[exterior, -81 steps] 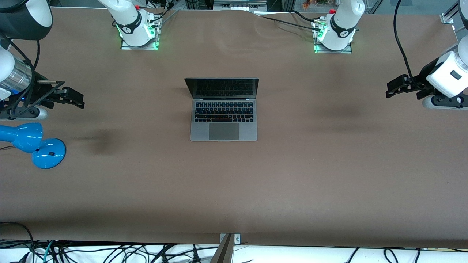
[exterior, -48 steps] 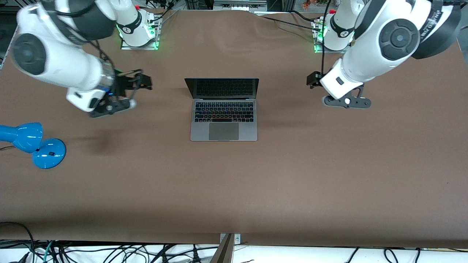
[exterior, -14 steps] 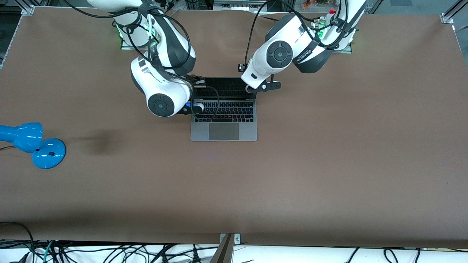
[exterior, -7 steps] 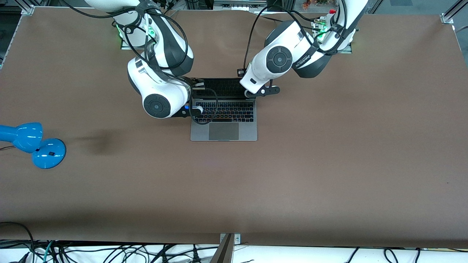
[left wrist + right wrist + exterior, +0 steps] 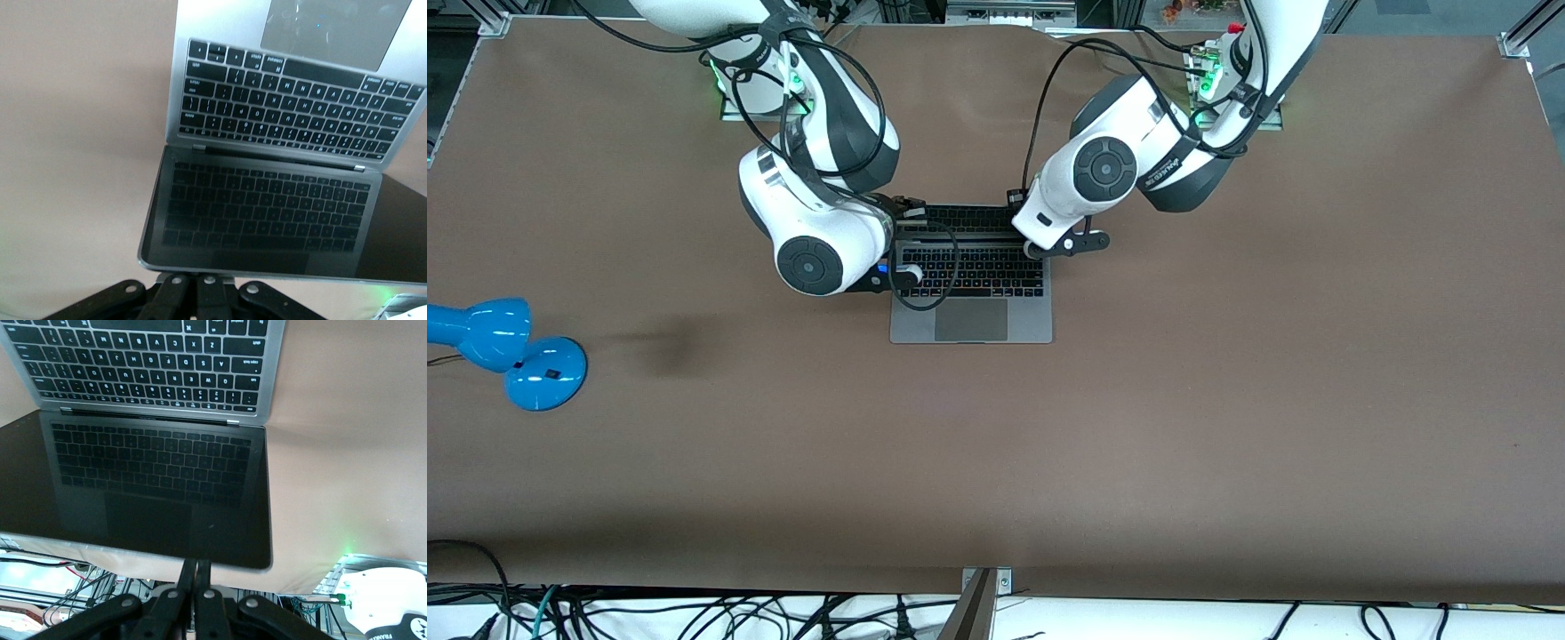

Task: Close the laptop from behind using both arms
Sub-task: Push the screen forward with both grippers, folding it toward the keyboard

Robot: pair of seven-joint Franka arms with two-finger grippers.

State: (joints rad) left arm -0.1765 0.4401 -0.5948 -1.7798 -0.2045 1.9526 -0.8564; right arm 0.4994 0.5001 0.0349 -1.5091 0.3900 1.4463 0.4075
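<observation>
The space-grey laptop (image 5: pixel 969 307) sits open at the table's middle, its lid tilted down toward the black keyboard. My left gripper (image 5: pixel 1014 196) is shut, its tips at the lid's top edge at the corner toward the left arm's end. In the left wrist view the gripper (image 5: pixel 200 283) meets that edge below the dark screen (image 5: pixel 267 213). My right gripper (image 5: pixel 910 207) is shut at the lid's other top corner. In the right wrist view the gripper (image 5: pixel 198 572) touches the edge of the screen (image 5: pixel 147 487). The lid's outer face with the logo is hidden.
A blue desk lamp (image 5: pixel 511 351) lies near the right arm's end of the brown table (image 5: pixel 1227 400). Both arm bases (image 5: pixel 760 84) (image 5: pixel 1240 89) stand along the edge farthest from the front camera. Cables hang below the nearest edge.
Both arms swung in from the table's ends to the lid's top edge. Over the last second the lid has tipped toward the keyboard and both grippers moved with it.
</observation>
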